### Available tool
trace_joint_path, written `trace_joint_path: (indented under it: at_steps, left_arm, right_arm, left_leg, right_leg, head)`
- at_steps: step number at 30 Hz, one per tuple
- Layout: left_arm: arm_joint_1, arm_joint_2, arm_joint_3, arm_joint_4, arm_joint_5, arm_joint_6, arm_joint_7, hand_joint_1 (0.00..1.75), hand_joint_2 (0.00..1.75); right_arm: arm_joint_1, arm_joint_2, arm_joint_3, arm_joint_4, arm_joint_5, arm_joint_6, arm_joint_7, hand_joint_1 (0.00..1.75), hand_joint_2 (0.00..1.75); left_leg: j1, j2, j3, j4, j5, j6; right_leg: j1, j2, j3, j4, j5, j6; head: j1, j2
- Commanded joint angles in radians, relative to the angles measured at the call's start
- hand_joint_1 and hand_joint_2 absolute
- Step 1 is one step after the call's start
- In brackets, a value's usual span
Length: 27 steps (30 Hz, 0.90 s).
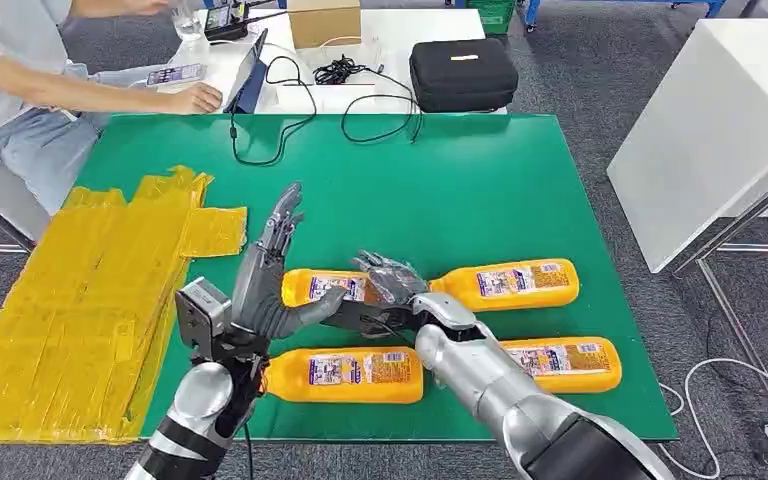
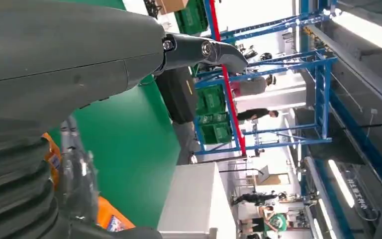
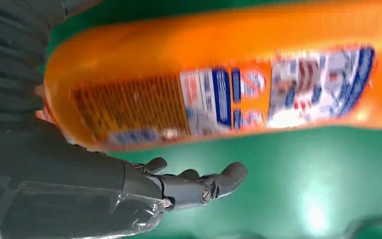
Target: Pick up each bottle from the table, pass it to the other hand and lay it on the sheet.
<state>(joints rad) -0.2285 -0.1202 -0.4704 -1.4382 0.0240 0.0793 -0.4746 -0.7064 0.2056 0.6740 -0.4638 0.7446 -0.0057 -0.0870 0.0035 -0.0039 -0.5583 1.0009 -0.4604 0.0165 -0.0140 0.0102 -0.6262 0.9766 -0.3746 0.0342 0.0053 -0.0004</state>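
Note:
Several orange bottles with printed labels lie on the green table [image 1: 480, 190]. My right hand [image 1: 392, 283] is open at one orange bottle [image 1: 312, 287] [image 3: 219, 84] near the table's middle, fingers over it. My left hand [image 1: 265, 280] stands beside that bottle's left end, fingers spread and pointing up, its thumb reaching over the bottle, holding nothing. A second bottle [image 1: 505, 283] lies just right of my right hand. Two more lie nearer me, one [image 1: 345, 374] under my left hand and one [image 1: 565, 362] partly behind my right forearm. The yellow sheet [image 1: 80, 300] covers the table's left side.
A person sits at the far left by a white desk with a laptop [image 1: 250, 75], black cables [image 1: 290, 110], a cardboard box [image 1: 323, 20] and a black case [image 1: 463, 72] [image 2: 179, 94]. A white table [image 1: 700, 130] stands to the right.

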Motion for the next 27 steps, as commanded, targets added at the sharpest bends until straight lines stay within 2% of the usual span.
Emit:
trace_joint_path:
  at_steps: [1,13,14,15,16,18,20,23,27]
  left_arm:
    - [-0.061,0.001,-0.037,0.08,0.024,-0.005,-0.006,0.0,1.75]
    - [-0.066,-0.001,-0.039,0.082,0.029,-0.006,-0.008,0.0,1.75]
    - [-0.069,0.001,-0.038,0.083,0.029,-0.005,-0.009,0.0,1.75]
    - [-0.076,0.006,-0.034,0.082,0.009,0.015,-0.013,0.0,1.75]
    - [-0.089,0.016,-0.022,0.086,-0.012,0.041,-0.015,0.0,1.75]
    - [-0.157,0.052,0.02,0.152,-0.13,0.167,0.034,0.0,1.75]
    - [-0.223,0.074,0.09,0.266,-0.212,0.268,0.059,0.0,1.75]
    - [-0.247,0.07,0.2,0.352,-0.208,0.253,0.021,0.0,1.75]
    - [-0.202,0.062,0.253,0.31,-0.199,0.24,0.009,0.0,1.75]
  right_arm:
    - [-0.057,0.008,-0.045,0.15,-0.026,0.052,0.015,0.0,1.75]
    - [-0.056,0.005,-0.03,0.162,-0.008,0.057,0.034,0.0,1.75]
    - [-0.055,0.005,-0.022,0.162,0.003,0.049,0.047,0.14,1.75]
    - [-0.054,0.006,-0.021,0.165,0.006,0.046,0.051,0.98,1.75]
    - [-0.053,0.007,-0.02,0.165,0.008,0.046,0.052,1.34,1.75]
    - [-0.05,0.011,-0.009,0.164,0.023,0.038,0.059,1.31,1.75]
    - [-0.046,0.013,-0.012,0.16,0.027,0.03,0.061,1.38,1.75]
    - [-0.042,0.017,-0.017,0.157,0.038,0.01,0.063,1.45,1.75]
    - [-0.034,0.013,-0.036,0.147,0.035,-0.041,0.053,1.64,1.75]
  left_leg:
    - [0.0,-0.001,0.002,0.0,0.0,0.0]
    - [0.001,-0.001,0.005,0.0,-0.001,-0.001]
    - [0.001,-0.002,0.004,-0.001,-0.001,-0.001]
    - [0.001,-0.002,0.003,0.0,0.0,-0.001]
    - [0.001,-0.002,0.005,0.0,-0.001,-0.001]
    - [0.0,-0.001,0.003,0.0,0.0,0.0]
    - [0.0,-0.001,0.003,-0.001,0.0,-0.001]
    - [0.001,0.0,0.005,-0.002,0.001,-0.001]
    - [0.002,0.001,0.006,-0.002,0.0,-0.002]
  right_leg:
    - [0.0,-0.002,0.002,0.0,-0.001,-0.001]
    - [0.002,-0.002,0.005,-0.001,-0.001,-0.001]
    - [0.001,-0.003,0.004,-0.001,-0.001,-0.001]
    - [0.001,-0.003,0.003,-0.001,-0.001,-0.001]
    - [0.002,-0.003,0.005,-0.001,-0.001,-0.001]
    - [0.001,-0.001,0.002,0.0,0.0,-0.001]
    - [0.001,-0.002,0.003,0.0,0.0,-0.001]
    - [0.001,-0.001,0.005,-0.001,0.0,-0.002]
    - [0.002,0.0,0.005,-0.001,0.001,-0.004]
  head:
    - [0.0,0.0]
    - [0.0,0.0]
    - [0.0,0.0]
    - [0.0,0.0]
    - [0.0,0.0]
    - [0.0,0.0]
    - [0.0,0.0]
    - [0.0,0.0]
    - [0.0,0.0]
